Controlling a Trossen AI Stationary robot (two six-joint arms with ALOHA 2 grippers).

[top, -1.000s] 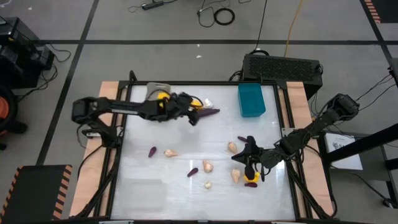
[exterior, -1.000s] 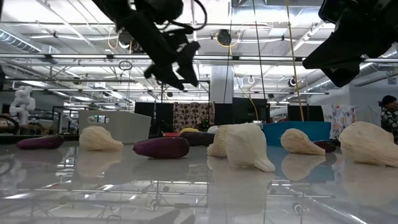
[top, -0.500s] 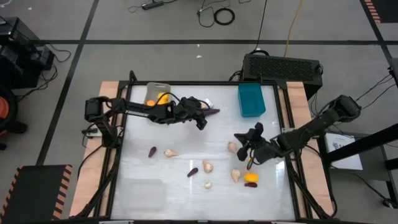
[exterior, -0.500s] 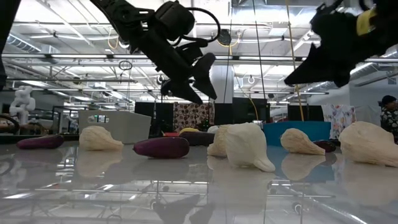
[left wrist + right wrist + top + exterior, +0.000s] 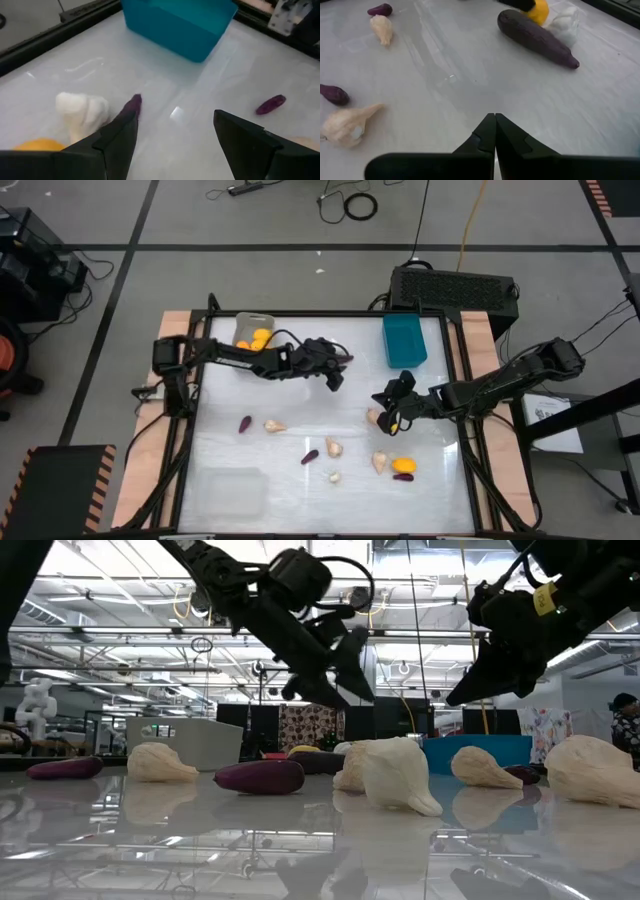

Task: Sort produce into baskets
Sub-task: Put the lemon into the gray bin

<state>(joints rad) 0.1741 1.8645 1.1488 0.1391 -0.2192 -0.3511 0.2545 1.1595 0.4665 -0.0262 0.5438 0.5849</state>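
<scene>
The left gripper (image 5: 335,375) hung above the far middle of the table (image 5: 300,405), its fingers (image 5: 115,142) spread wide and holding nothing. Just below and beyond it lay the large eggplant (image 5: 535,37), with a pale garlic bulb (image 5: 80,112) and an orange fruit (image 5: 37,145) beside it. The light grey bin (image 5: 254,330) stood at the far left with orange fruits (image 5: 260,337) inside; the teal bin (image 5: 404,340) stood at the far right. The clear bin (image 5: 232,490) sat at the near left, though what it held was hard to make out.

The right gripper (image 5: 392,405) hovered over the right middle of the table, fingers (image 5: 487,135) pressed together and empty. Near it lay garlic bulbs (image 5: 379,462), an orange fruit (image 5: 403,465) and a small eggplant (image 5: 403,476). More small eggplants (image 5: 244,423) and garlic (image 5: 274,426) were scattered across the middle.
</scene>
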